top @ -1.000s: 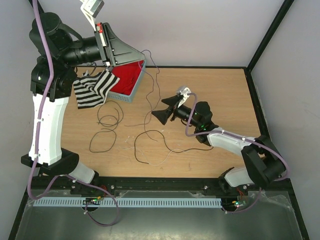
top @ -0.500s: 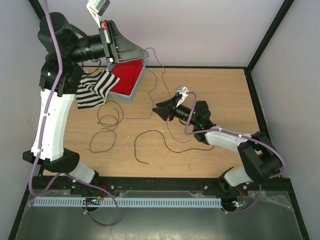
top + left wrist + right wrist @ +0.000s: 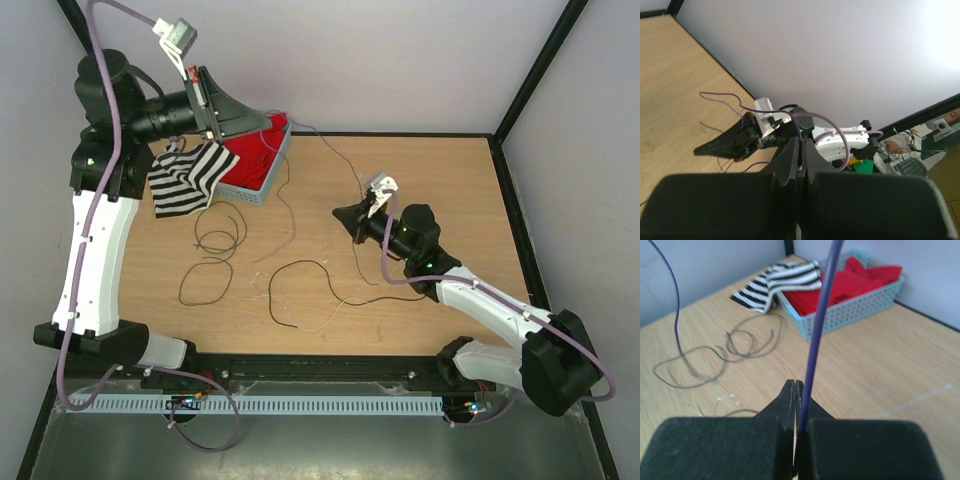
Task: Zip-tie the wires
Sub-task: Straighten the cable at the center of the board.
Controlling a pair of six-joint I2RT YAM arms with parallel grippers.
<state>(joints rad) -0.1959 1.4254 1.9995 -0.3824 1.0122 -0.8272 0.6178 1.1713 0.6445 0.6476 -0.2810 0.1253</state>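
1. The left claw [image 3: 268, 123] is hanging high over the far left corner of the pale wooden desk [image 3: 450, 190]. Its two black fingers are pressing together and clamping a thin purple wire [image 3: 823, 310] in the seam between them.
2. A black-and-white striped cloth [image 3: 188, 180] is draping below that claw, partly over the near left rim of a light blue perforated plastic basket [image 3: 250, 194].
3. A crumpled red cloth [image 3: 250, 160] is filling the basket.
4. Loose black wires [image 3: 300, 263] are lying in open loops on the desk, in front of the basket and towards the middle. A few pale strands are lying among them.
5. The thin purple wire is stretching in the air from the left claw, rightwards and down towards the right arm.
6. The right claw [image 3: 340, 213] is pointing left above the middle of the desk. In its wrist view the fingers [image 3: 782, 405] are closing tight on the thin purple wire, which is rising steeply out of the grip.
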